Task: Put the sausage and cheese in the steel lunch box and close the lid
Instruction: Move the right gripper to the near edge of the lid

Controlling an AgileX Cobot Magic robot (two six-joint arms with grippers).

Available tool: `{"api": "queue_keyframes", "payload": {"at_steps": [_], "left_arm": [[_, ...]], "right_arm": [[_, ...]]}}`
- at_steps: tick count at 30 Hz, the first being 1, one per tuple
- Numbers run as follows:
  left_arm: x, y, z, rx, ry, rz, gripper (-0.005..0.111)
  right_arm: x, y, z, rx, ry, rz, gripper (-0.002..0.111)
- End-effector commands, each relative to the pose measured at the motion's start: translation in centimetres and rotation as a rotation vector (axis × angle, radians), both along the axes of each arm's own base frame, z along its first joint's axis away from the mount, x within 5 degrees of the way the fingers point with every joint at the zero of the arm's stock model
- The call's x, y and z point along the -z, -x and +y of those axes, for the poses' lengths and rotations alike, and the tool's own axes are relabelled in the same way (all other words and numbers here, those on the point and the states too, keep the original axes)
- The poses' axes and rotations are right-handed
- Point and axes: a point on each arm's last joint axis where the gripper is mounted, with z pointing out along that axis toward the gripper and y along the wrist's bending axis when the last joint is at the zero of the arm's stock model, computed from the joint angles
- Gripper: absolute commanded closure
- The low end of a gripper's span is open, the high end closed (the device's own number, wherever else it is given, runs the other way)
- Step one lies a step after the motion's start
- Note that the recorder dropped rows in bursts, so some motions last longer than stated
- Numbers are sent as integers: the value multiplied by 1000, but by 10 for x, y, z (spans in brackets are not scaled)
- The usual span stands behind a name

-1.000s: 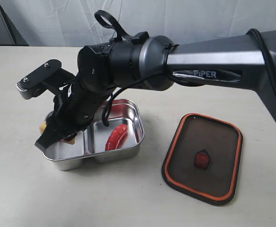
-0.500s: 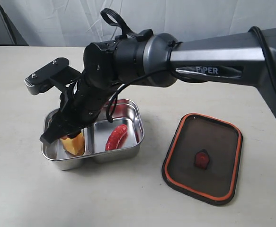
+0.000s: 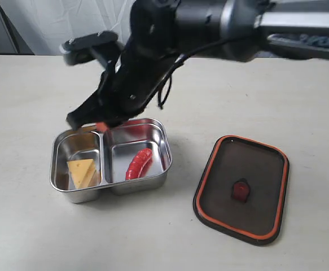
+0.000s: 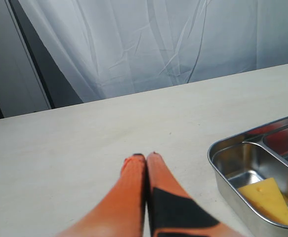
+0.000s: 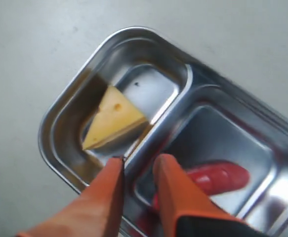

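Right gripper, fingers slightly apart and empty, hangs above the divider of the steel lunch box on the pale table. Below it, the cheese and sausage lie in separate compartments. The lid rests well aside, with a white curtain behind.

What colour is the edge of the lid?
Orange. The rim of the lid shows best in the exterior view.

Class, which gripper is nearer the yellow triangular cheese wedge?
Right. The right gripper hovers over the shiny steel lunch box, above the yellow triangular cheese wedge; the left gripper is off to the box's side.
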Motion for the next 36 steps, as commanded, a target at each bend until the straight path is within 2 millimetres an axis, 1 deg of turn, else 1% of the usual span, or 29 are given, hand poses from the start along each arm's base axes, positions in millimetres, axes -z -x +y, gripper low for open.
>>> {"api": "queue_keyframes", "payload": {"at_steps": [1,4,6,8,11,14,16,17,20,22,32,36], "left_arm": [[0,0,0,0,-2,-11,107],[0,0,0,0,-2,-11,107],[0,0,0,0,-2,-11,107],[0,0,0,0,-2,-11,107],[0,0,0,0,-2,-11,107],[0,0,0,0,-2,-11,107],[0,0,0,0,-2,-11,107],[0,0,0,0,-2,-11,107],[0,0,0,0,-2,-11,107],[0,0,0,0,-2,-11,107],[0,0,0,0,-2,-11,107],[0,0,0,0,-2,-11,107]], "right_arm": [[-34,-18,-51,151,53,-33,85],[-46,-24,-88,270,85,-74,85],[-48,-24,-111,326,110,-86,85],[-45,-22,-135,381,139,-86,85],[-32,-19,-167,453,169,-54,85],[-10,-16,-192,511,202,-8,84],[2,-15,-205,546,216,14,79],[8,-15,-211,562,223,26,75],[22,-13,-223,595,250,82,59],[31,-14,-229,610,271,112,54],[73,-30,-250,647,342,212,54],[84,-35,-257,660,359,222,54]]}}
